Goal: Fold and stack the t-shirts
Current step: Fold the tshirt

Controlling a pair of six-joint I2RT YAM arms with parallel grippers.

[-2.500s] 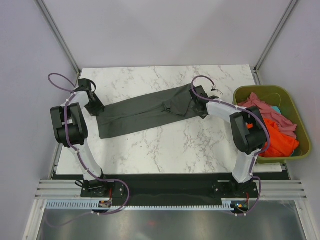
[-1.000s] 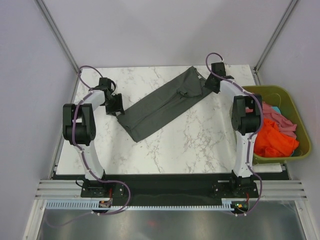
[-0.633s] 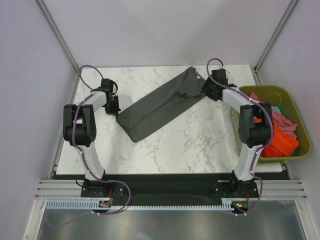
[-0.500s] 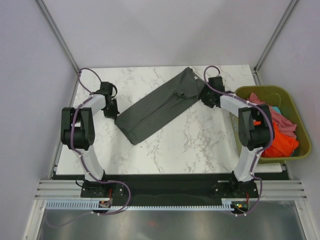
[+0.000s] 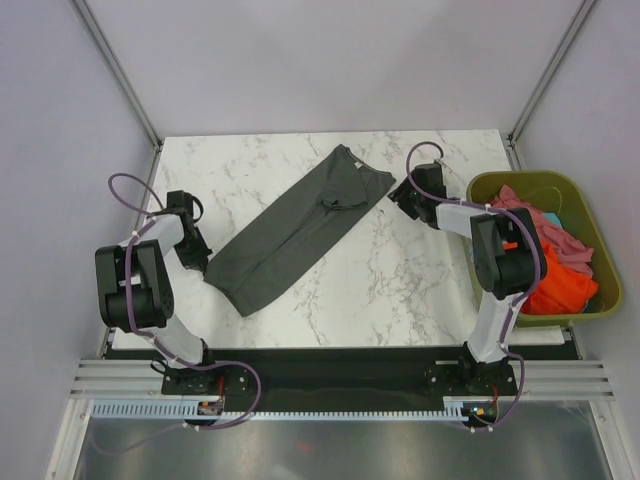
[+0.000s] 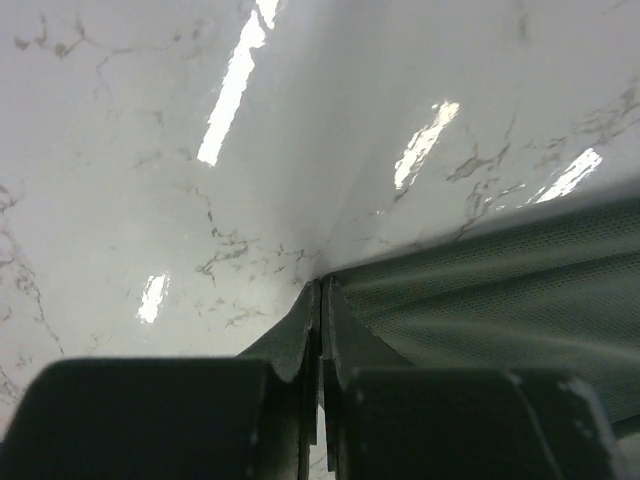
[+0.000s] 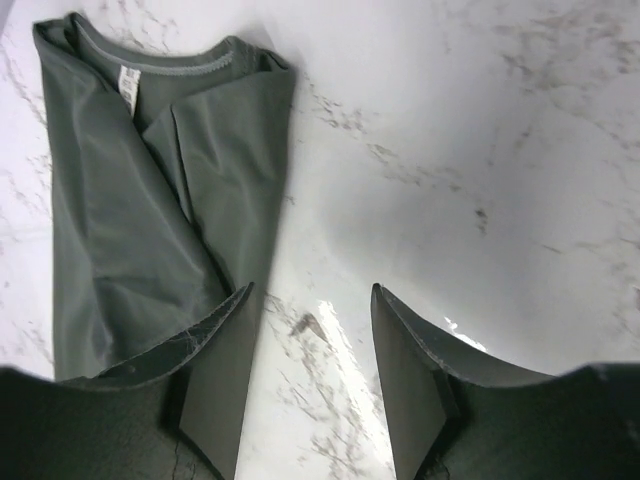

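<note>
The white marble-patterned table (image 5: pixel 400 290) carries one charcoal t-shirt (image 5: pixel 290 230), folded lengthwise into a long narrow strip. The strip lies flat and runs diagonally from the near left toward the far right, with its collar (image 5: pixel 362 165) at the far end.

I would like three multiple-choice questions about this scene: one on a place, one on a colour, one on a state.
1. Where does the green bin stand?
A) between the arms
B) far left
C) far right

2. What colour is the t-shirt lying on the table?
A) orange
B) dark grey
C) pink

3. How does the right gripper stand?
A) open
B) shut on the collar
C) shut on nothing

Answers:
1 C, it sits at the overhead view's right edge.
2 B, the long folded shirt is dark grey.
3 A, bare table shows between its spread jaws.
</note>
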